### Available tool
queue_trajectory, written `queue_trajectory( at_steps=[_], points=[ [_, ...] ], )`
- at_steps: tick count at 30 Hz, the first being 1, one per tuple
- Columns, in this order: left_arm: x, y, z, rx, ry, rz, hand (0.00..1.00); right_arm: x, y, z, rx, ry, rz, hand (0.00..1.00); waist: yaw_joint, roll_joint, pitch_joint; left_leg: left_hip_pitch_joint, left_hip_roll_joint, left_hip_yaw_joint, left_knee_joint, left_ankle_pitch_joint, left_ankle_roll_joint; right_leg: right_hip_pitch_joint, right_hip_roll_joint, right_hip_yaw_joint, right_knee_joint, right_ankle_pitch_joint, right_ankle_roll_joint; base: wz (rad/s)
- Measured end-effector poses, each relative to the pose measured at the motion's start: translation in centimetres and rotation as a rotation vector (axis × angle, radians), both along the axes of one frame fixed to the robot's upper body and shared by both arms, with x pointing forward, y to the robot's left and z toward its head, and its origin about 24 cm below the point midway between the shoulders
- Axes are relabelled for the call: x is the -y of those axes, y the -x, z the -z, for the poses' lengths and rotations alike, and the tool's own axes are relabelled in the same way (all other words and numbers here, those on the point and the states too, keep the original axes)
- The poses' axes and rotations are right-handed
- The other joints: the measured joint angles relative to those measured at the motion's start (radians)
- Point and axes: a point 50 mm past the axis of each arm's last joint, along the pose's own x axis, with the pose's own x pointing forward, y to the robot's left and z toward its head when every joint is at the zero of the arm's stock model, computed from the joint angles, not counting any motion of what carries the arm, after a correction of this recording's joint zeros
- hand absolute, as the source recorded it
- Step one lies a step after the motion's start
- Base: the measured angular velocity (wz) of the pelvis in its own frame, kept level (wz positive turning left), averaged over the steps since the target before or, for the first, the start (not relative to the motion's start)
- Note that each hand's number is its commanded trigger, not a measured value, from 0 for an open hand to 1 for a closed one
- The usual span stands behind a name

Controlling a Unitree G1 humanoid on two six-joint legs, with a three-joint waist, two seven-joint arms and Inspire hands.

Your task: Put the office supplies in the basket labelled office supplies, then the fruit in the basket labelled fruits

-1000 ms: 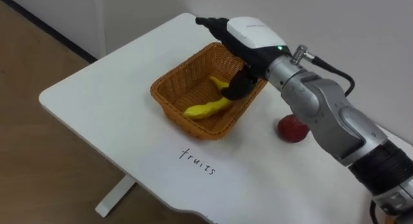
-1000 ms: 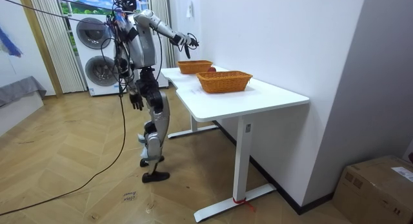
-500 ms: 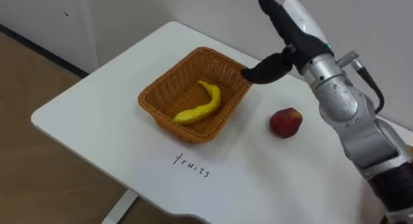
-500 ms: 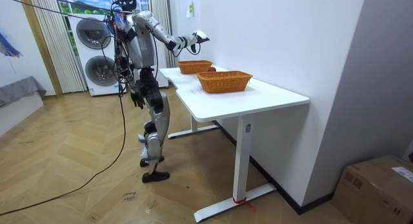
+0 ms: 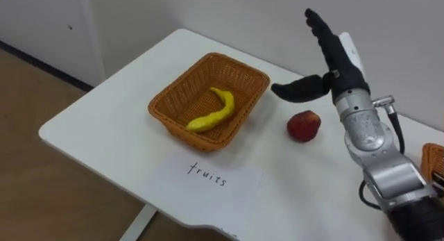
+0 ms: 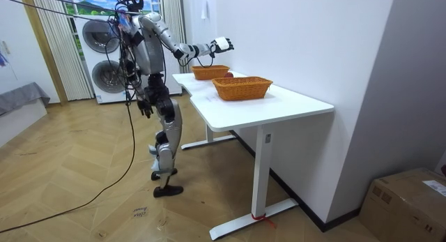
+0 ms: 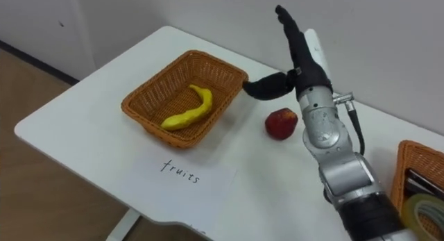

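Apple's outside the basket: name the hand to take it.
Right. The right hand is open and raised close by the apple; the left hand hangs at the robot's hip.

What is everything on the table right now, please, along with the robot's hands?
table: one, white, against the wall.
wicker basket: one, orange-brown, on the table's left part.
banana: one, yellow, inside that basket.
apple: one, red, on the table right of it.
paper label: one, white, before the basket.
second basket: one, orange-brown, far right, holding a yellowish tape roll.
right hand: open, raised over the table.
left hand: hanging at the robot's side.
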Motion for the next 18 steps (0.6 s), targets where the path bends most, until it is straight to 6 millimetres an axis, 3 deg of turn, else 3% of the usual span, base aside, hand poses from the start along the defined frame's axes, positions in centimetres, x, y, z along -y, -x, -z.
queue_trajectory(
  at_steps=[4,7,18],
  points=[
    [0.1,0.6,0.0,-0.019,0.014,-0.003,0.00,1.1,0.1,2.3,-0.077,-0.004,0.082,0.00,-0.004,0.007,-0.0038,-0.009,-0.012,-0.028,0.014,0.000,0.000,0.004,-0.001,-0.018,0.000,0.000,0.000,0.15],
    [0.4,0.6,0.0,-0.022,0.022,0.016,0.00,1.8,0.4,3.6,-0.123,0.006,0.124,0.00,-0.007,0.017,0.0008,-0.025,-0.015,-0.039,0.026,0.001,0.000,0.000,-0.003,-0.029,0.000,0.000,0.000,0.15],
    [0.6,0.7,-0.2,-0.009,0.029,0.036,0.00,2.6,0.6,4.7,-0.168,-0.069,0.189,0.00,-0.022,0.021,-0.0010,-0.062,-0.018,-0.044,0.039,0.002,0.000,-0.027,-0.009,-0.033,0.000,-0.004,0.002,0.03]
  ],
)
